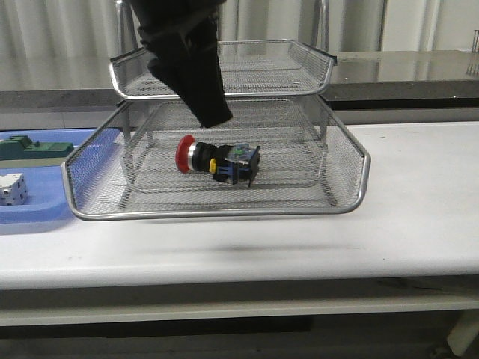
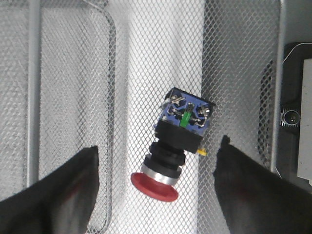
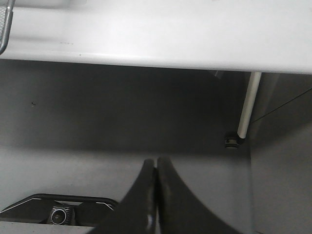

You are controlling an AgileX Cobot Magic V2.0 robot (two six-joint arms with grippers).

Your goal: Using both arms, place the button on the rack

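The button (image 1: 217, 158) lies on its side in the wide mesh tray of the silver wire rack (image 1: 224, 214), below the top tier, with its red head pointing left. My left gripper (image 1: 212, 114) hangs just above it, open and holding nothing. In the left wrist view the button (image 2: 178, 136) lies on the mesh (image 2: 73, 97) between the spread fingers of the left gripper (image 2: 159, 145), touching neither. My right gripper (image 3: 156, 161) is shut and empty, out beyond the table edge (image 3: 146, 44), and is out of the front view.
A flat blue tray (image 1: 30, 213) at the left holds a green block (image 1: 30, 148) and a white cube (image 1: 11, 188). The white table (image 1: 419, 209) stretches right of the rack. A rack corner (image 3: 5, 29) and a table leg (image 3: 246, 107) show in the right wrist view.
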